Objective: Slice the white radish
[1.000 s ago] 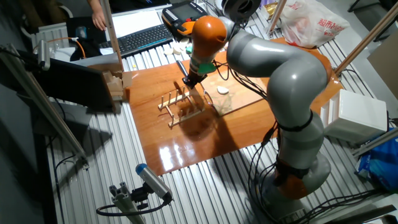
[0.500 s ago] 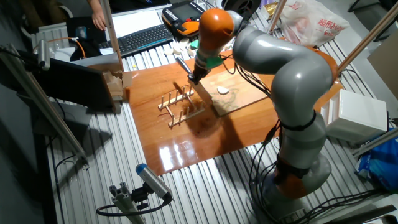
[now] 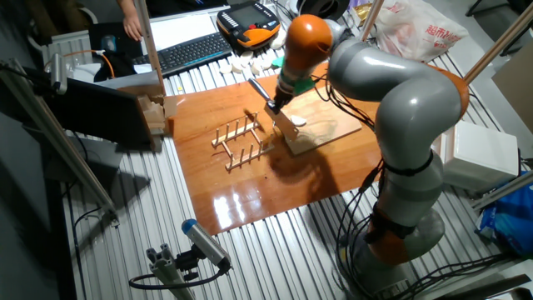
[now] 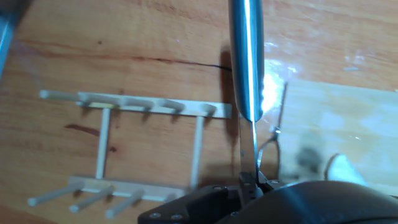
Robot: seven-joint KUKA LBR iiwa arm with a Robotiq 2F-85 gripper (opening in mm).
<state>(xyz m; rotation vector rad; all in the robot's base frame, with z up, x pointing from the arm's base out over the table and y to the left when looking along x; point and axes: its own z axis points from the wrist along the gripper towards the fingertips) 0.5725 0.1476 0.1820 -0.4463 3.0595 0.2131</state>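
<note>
since a second ago the arm has swung right from the pale wooden peg rack (image 3: pixel 239 142) toward the light wooden cutting board (image 3: pixel 321 129); jaws clenched on the steel-bladed knife (image 4: pixel 246 59) — small white oval radish (image 3: pixel 298 122) uncut; slicing all remains.

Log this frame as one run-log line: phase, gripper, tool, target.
phase: approach | gripper: shut on knife | target: white radish, uncut on cutting board | rack: beside board

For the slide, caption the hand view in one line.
Knife held in the gripper points out between the wooden peg rack and the light cutting board.
</note>
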